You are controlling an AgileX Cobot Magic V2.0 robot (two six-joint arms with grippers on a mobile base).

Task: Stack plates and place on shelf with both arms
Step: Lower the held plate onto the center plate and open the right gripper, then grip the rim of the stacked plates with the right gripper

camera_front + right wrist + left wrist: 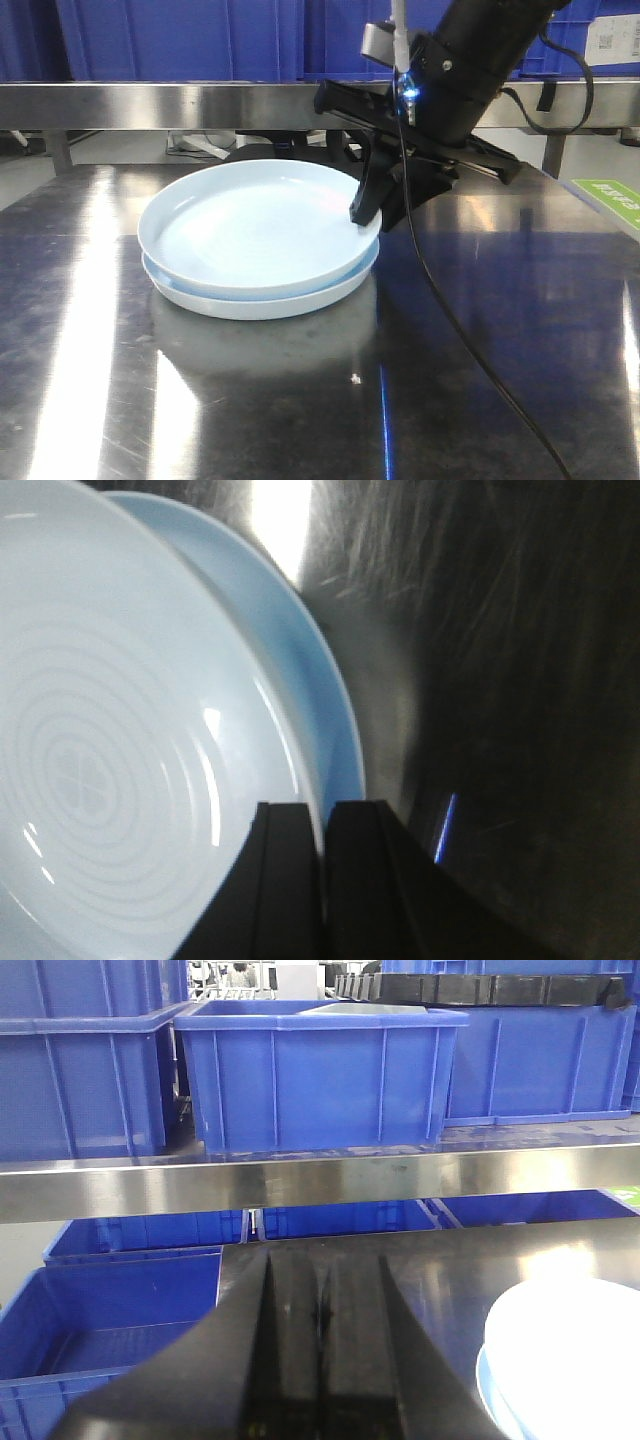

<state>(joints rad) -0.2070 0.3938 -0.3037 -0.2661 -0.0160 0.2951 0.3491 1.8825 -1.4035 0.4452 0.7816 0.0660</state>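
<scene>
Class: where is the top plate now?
Front view: the top plate is held tilted just over the bottom plate, centre-left on the tabletop, its right rim gripped by the right gripper.

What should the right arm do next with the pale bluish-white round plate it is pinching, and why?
Probably lower it onto the other plate, then open the right gripper and lift clear. It is shut on the rim of the upper pale bluish-white glossy plate, which is still tilted over the identical lower plate, slightly off-centre. The left gripper is shut, empty, apart from the plates.
</scene>
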